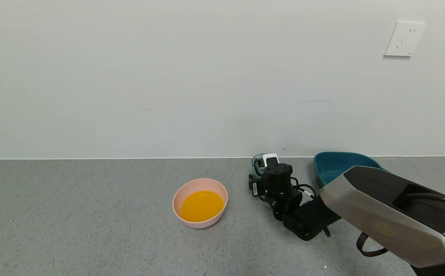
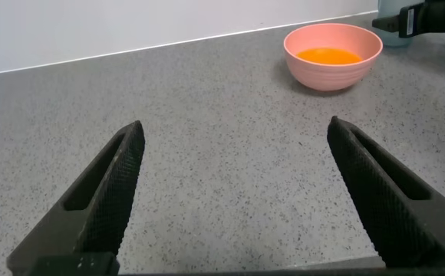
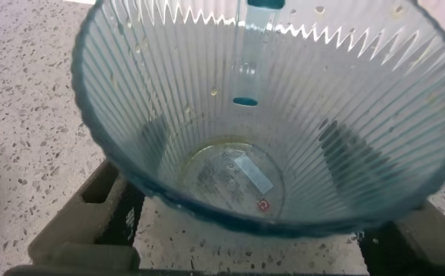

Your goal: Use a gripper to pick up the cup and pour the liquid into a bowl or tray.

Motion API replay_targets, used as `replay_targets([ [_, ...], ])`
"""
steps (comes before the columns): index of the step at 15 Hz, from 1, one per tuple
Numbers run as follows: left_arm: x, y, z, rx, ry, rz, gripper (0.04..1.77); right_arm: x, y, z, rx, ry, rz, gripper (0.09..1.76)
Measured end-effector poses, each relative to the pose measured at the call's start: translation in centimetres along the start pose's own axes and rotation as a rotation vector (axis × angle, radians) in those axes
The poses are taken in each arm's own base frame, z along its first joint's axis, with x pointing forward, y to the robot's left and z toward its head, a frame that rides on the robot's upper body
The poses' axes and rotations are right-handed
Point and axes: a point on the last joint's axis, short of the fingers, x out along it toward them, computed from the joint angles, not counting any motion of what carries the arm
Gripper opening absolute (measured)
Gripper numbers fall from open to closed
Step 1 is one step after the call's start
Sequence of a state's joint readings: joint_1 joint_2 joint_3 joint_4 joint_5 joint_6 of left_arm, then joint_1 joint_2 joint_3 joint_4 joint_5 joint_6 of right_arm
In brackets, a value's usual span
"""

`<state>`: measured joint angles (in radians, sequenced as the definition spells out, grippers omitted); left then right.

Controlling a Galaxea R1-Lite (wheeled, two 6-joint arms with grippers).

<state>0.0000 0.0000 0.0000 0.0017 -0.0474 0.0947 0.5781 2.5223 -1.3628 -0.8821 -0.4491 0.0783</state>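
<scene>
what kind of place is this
Probably a lab or test bench styled as a kitchen counter: a speckled grey countertop, a bare white wall with a socket, and only a pink bowl, a cup and a teal basin.

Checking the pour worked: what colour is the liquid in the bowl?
Bright orange-yellow liquid, pooled in the pink bowl; head view shows it best.

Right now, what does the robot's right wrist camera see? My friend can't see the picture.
An empty ribbed blue-green cup fills the view, seen from its open mouth down to the bottom, with only droplets on the walls. The right end effector is open around it, dark fingers on either side, above a speckled grey countertop.
</scene>
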Motion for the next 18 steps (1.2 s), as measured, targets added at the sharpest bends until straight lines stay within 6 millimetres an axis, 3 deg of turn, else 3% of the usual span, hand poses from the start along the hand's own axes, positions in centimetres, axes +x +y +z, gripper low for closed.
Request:
replay_targets([
  [10,0.0,0.0,0.0,0.0,0.0,0.0,1.72,-1.4,-0.8,0.6,-0.018,0.055,0.028,1.67],
  [14,0.0,0.0,0.0,0.0,0.0,0.0,1.72,-3.8,-1.7,1.2,-0.042,0.137,0.096,1.68],
  [18,0.0,0.0,0.0,0.0,0.0,0.0,1.72,-7.8,-2.9,2.8,-0.064,0.213,0.173,1.69],
])
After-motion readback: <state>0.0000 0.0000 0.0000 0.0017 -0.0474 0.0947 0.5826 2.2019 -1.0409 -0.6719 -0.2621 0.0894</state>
